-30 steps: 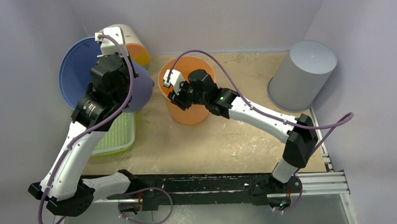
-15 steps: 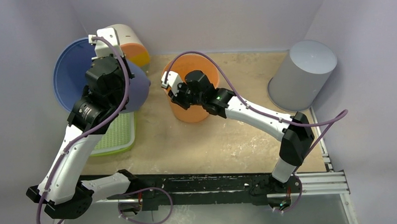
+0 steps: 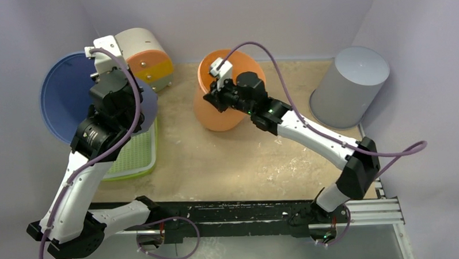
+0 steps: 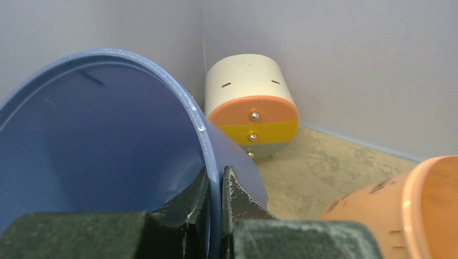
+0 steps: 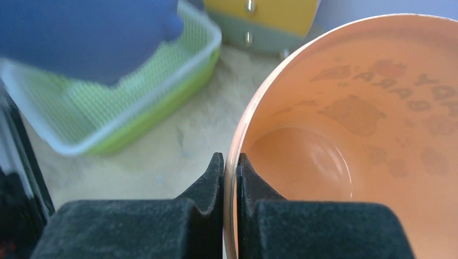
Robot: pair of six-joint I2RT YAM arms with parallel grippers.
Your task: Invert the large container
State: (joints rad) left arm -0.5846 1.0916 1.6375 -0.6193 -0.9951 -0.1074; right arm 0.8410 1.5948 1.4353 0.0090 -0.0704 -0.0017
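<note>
Left gripper was pinched on the big blue container rim, tilted for flipping I'd guess, while right gripper clamped the orange tub rim.

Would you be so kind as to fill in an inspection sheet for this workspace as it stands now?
Surface: tan table, scuffed with pale marks.
Job's things: blue tub tipped on its side, mouth toward the left wall, not yet upside down.
Clutter: orange bucket tilted at centre; green tray under the left arm; cream canister lying in the far left corner; grey bin at far right.
Grippers: left gripper shut on the tub's rim; right gripper shut on the bucket's rim.
Cables: purple cables loop free of both arms, snagged on nothing.
Surroundings: lilac walls on three sides; rail along the near edge.
</note>
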